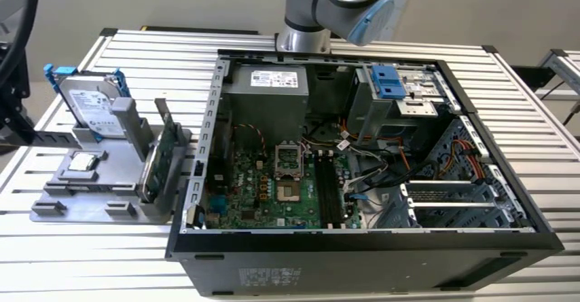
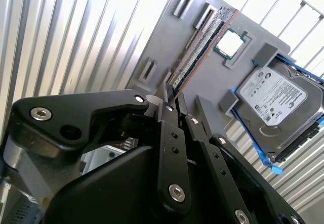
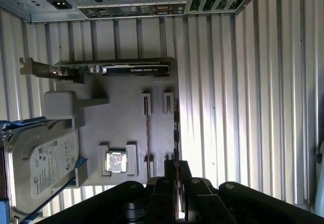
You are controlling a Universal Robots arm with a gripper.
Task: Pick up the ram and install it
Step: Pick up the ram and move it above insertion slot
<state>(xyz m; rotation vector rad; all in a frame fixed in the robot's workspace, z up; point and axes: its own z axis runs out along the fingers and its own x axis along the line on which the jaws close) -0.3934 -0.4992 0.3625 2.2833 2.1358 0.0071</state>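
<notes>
One ram [image 3: 175, 128], a memory stick, is held in the one gripper [image 3: 177, 167]. A second ram shares a single grey fixture tray [image 3: 126, 133] with one hard drive [image 3: 43, 168], one processor [image 3: 115, 162] and one expansion card [image 3: 111, 68], four parts in all on the tray. Farther from the gripper is one open computer case [image 1: 363, 246], holding one motherboard [image 1: 272, 193] and one power supply [image 1: 267, 91]. One robot arm [image 1: 335, 3] serves the bench.

1. Surface [image 1: 91, 268]: ribbed bare metal, bright sheen.
2. Holder tray [image 3: 121, 133]: matt grey plastic.
3. Hard drive [image 2: 276, 102]: smooth silvery metal, paper label, blue plastic rails.
4. Fingers [image 2: 172, 138]: matt black, shiny metal screws.
5. Computer case [image 1: 363, 268]: matt black metal.
</notes>
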